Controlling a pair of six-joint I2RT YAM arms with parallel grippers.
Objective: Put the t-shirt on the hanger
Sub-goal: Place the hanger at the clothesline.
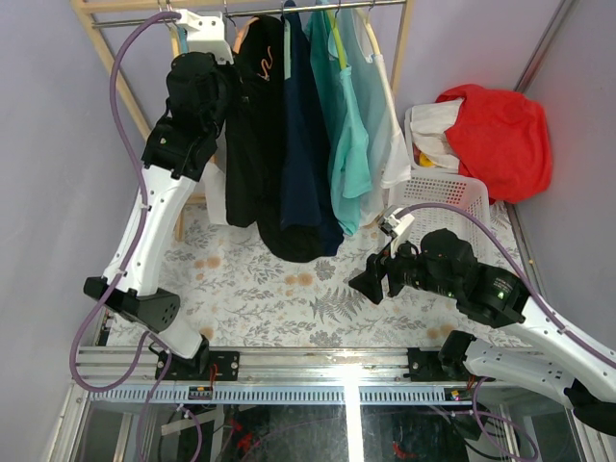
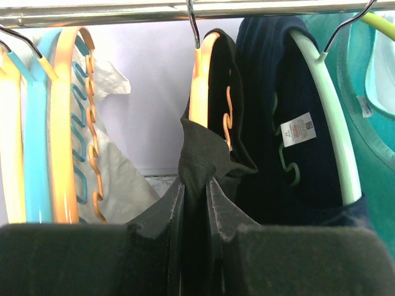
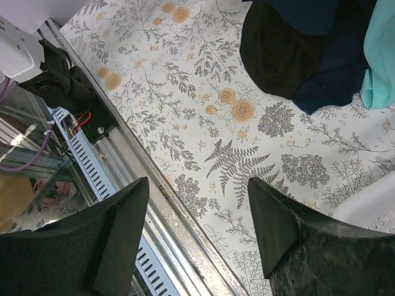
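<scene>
The left fingers (image 2: pixel 80 259) clamp the t-shirt (image 2: pixel 200 154) (draped over the hanger (image 2: pixel 199 92)); right fingers (image 3: pixel 117 234) apart

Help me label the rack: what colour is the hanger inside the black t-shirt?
Orange; the hanger inside the t-shirt shows best in the left wrist view.

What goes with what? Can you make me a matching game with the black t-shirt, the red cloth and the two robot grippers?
Things:
1. t-shirt
2. right gripper
3. red cloth
4. left gripper

Places or states:
A. open, with nothing in it, above the flowery table
B. shut on the t-shirt, up by the rail
C. draped on the orange hanger
D. heaped by the white basket at the far right

Pairs: 1-C, 2-A, 3-D, 4-B
</scene>
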